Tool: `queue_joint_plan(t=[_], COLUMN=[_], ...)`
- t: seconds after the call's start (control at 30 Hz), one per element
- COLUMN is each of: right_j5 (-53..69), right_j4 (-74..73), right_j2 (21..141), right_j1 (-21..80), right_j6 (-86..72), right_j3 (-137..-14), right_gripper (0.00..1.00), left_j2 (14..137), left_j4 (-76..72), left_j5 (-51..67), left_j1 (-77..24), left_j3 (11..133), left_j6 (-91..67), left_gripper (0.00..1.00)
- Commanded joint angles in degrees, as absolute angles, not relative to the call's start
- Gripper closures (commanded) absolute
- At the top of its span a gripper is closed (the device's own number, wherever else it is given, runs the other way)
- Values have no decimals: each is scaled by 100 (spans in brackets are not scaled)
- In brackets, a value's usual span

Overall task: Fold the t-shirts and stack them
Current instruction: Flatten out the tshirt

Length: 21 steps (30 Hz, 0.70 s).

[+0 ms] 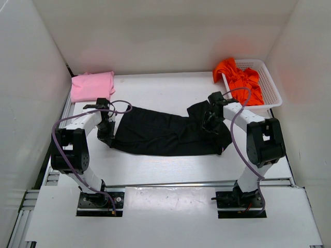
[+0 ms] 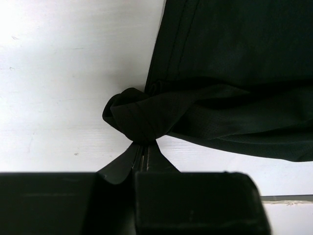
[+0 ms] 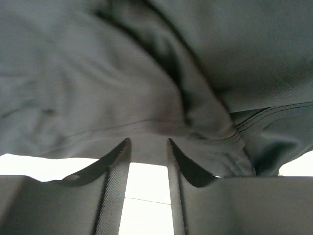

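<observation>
Shirts sat in three places on the bench (image 1: 155,168). The black shirt (image 1: 165,135) lay stretched left to right across the middle, rumpled and heaped higher at its right end. The left gripper (image 2: 145,147) had its jaws shut tight on a twisted knot of cloth at the black shirt's left end, low over the bench. The right gripper (image 3: 146,144) was at the heaped right end with its jaws standing apart. Bright bench showed through the gap, the cloth was draped just past the fingertips, and nothing was pinched that I could see. The pink shirt (image 1: 92,86) was folded at the far left corner. The orange shirt (image 1: 239,77) was crumpled in the basket (image 1: 271,90) at the far right corner, part of it hanging over the left rim
</observation>
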<state>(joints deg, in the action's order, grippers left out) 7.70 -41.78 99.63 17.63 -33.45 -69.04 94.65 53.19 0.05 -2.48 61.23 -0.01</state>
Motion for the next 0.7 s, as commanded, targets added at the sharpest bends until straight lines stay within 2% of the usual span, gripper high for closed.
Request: queue_joint_plan(t=[0.0,0.17,0.33,0.43,0.57,0.67], right_j5=[703,598,729,729,668,668], right_j4=[-4192,-4192,-4017,-3885,-3832,-3832], right_j2=[10020,10072,10187,10300,10520,10591], right_j1=[1731,1731,1679,1679,1679,1679], right_j6=[-3515,-3568,-3560,-3560,-3489,-3437], right_j3=[-6785,-6785,-6732,-6732,-6995,-7127], right_gripper=[57,41,39,50,55,63], left_j2=[9132,9132,9132,9132,9132,9132], left_j4=[5212,5212,5212,5212,5212,5212], left_j5=[149,149,202,202,202,149], left_j1=[-281,-281,-281,-281,-281,-281], left_j3=[6091,6091,6091,6039,6038,6038], left_j6=[0,0,0,0,0,0], left_gripper=[90,90,90,90,90,90])
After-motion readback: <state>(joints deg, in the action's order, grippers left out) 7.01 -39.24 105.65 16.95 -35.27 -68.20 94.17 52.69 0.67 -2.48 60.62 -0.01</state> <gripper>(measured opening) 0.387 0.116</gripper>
